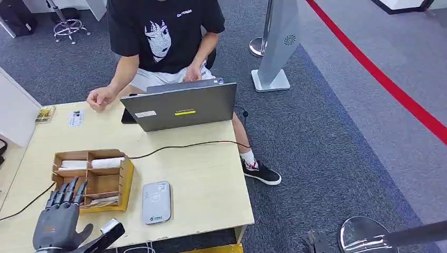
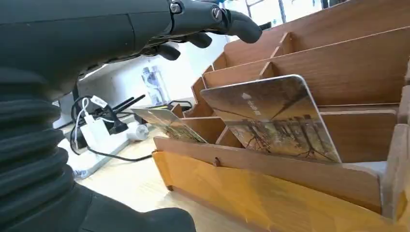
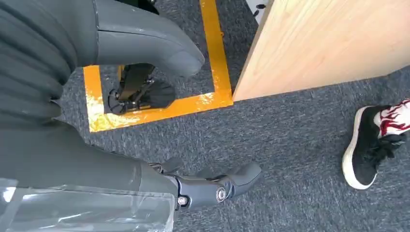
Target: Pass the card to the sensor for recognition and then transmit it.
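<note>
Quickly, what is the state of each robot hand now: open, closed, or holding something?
Left robot hand: open, fingers spread above the wooden card organizer, holding nothing.
Right robot hand: open, hanging over the carpet, holding nothing.

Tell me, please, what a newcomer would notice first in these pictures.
First, the robot's left hand, fingers spread, hovering over the wooden card organizer at the table's near left. Then the picture-printed card leaning in its compartment, and the white card sensor just right of the organizer. Beyond, a person sits at a grey laptop.
</note>
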{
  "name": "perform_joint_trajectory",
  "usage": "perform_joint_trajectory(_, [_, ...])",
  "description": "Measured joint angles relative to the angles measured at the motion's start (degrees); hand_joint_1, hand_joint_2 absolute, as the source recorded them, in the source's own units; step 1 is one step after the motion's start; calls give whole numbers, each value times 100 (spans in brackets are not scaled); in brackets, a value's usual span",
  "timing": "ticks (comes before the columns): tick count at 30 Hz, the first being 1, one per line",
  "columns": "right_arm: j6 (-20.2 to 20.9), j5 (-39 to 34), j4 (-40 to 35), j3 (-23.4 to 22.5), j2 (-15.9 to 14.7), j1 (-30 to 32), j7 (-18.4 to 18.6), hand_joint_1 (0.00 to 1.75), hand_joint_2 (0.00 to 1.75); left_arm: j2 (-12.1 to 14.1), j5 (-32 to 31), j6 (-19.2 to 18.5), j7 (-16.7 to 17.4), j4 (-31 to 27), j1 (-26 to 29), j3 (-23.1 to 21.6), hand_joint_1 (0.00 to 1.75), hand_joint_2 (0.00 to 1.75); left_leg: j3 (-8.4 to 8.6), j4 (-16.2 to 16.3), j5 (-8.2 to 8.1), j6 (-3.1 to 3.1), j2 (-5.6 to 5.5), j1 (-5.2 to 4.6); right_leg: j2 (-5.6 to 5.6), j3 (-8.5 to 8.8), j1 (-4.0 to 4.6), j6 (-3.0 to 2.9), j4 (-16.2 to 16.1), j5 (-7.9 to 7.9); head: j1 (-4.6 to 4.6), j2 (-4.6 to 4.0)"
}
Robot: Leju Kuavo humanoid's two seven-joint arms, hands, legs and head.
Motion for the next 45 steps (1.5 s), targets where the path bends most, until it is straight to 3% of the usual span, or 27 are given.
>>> perform_joint_trajectory(6, [9, 9, 28, 0, 0, -2, -24, 0, 175, 190, 79, 229, -299, 74, -48, -275, 0, 175, 0, 0, 0, 0, 0, 0, -1, 1, 0, 0, 0, 0, 0, 0])
perform_joint_trajectory(13, [15, 107, 72, -7, 0, -5, -77, 0, 175, 413, 105, 437, -396, 160, -67, -714, 0, 175, 0, 0, 0, 0, 0, 0, -1, 1, 0, 0, 0, 0, 0, 0])
perform_joint_trajectory(21, [13, 177, 109, -7, 0, -9, -83, 0, 175, 472, 105, 474, -396, 160, -94, -1126, 0, 175, -1, 0, 0, 0, -1, 0, 0, 1, 0, 0, 0, 0, 0, 0])
perform_joint_trajectory(45, [15, 184, 179, -31, 0, -13, -122, 0, 175, 695, 131, 691, -76, 160, -92, -1158, 0, 175, -2, 0, 0, 0, -2, 1, -1, 1, 1, 0, 1, 0, 0, 0])
